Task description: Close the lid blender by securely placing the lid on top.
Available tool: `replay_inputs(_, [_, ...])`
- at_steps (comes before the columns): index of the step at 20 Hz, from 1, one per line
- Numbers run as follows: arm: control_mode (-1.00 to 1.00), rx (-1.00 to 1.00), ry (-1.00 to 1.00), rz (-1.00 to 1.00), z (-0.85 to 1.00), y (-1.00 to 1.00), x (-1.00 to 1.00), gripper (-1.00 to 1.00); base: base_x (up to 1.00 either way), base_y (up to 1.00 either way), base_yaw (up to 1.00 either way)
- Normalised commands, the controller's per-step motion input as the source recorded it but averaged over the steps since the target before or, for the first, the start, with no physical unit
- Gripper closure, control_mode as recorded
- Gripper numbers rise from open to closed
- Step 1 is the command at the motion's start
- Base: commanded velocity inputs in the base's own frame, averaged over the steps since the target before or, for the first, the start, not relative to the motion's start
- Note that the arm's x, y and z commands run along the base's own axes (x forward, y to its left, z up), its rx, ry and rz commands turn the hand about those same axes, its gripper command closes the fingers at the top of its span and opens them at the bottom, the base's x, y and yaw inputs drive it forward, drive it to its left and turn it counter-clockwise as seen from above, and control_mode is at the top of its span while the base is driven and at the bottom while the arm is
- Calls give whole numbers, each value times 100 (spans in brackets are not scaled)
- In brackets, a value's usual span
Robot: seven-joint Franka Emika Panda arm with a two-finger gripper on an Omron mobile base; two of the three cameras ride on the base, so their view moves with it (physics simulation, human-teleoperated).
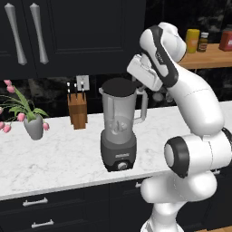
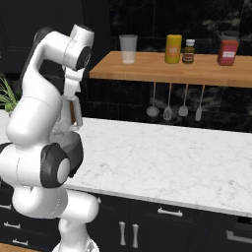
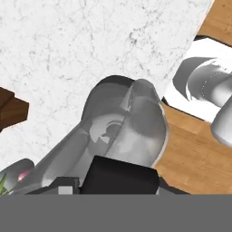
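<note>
The blender [image 1: 118,136], a translucent grey jar with side handle on a dark grey base with a front knob, is stood upright on the white marble tabletop [image 1: 54,158]. The flat black lid [image 1: 118,86] is seated level across the jar's mouth.

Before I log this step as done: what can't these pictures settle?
- Lid seating: left base view shows it atop the blender, too small to judge the seal.
- Pincer jaws: hidden behind the hand, left base view.
- Blender, right base view: hidden behind the arm.
</note>
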Motion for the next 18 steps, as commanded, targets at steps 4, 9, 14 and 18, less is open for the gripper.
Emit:
replay_inputs(4, [-100,0,-4,-8,-1,6,-21,-100,0,0,0])
replay_inputs(9, [-100,0,-2,-8,-4,1,-10,-100,0,0,0])
replay_inputs(14, [-100,0,0,-6,-3,6,0,-100,0,0,0])
replay_inputs(18, [-100,0,0,-4,0,5,0,-100,0,0,0])
